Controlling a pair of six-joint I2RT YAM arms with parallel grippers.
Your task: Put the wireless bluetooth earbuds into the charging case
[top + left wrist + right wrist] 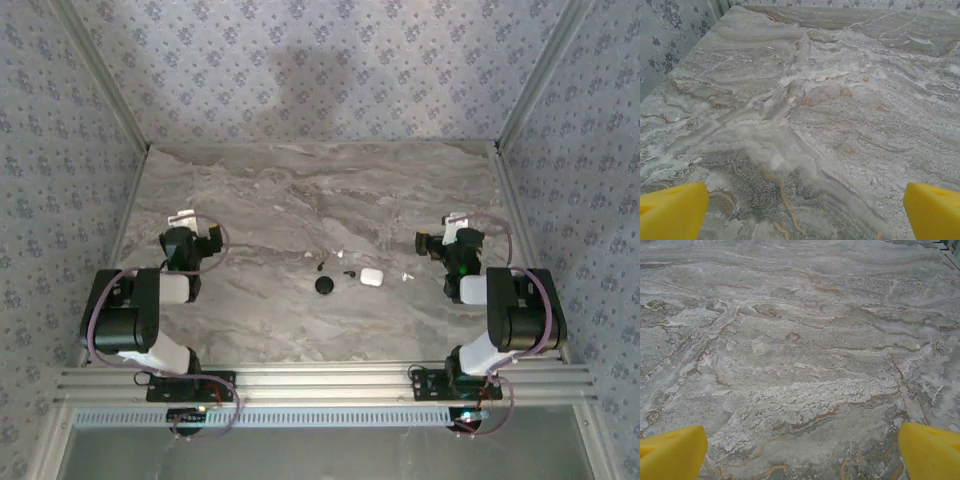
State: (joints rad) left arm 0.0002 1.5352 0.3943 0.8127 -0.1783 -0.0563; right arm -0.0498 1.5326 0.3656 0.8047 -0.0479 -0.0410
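Observation:
Two tiny black earbuds lie on the marble table near its middle, one (pixel 320 265) to the left and one (pixel 350 273) to the right. Just below them sits a black round disc-shaped case (pixel 324 285) and to their right a small white rounded case (pixel 371 278); I cannot tell which is the charging case. My left gripper (pixel 192 232) hovers far to the left and my right gripper (pixel 447 236) to the right, both away from these things. Each wrist view shows yellow fingertips (pixel 672 210) (pixel 930 450) wide apart, both the left gripper (pixel 805 215) and the right gripper (pixel 802 455) open over bare marble.
Two tiny white bits lie near the cases, one (pixel 337 254) above and one (pixel 406 275) to the right. Patterned walls and metal rails (pixel 125 110) fence the table on three sides.

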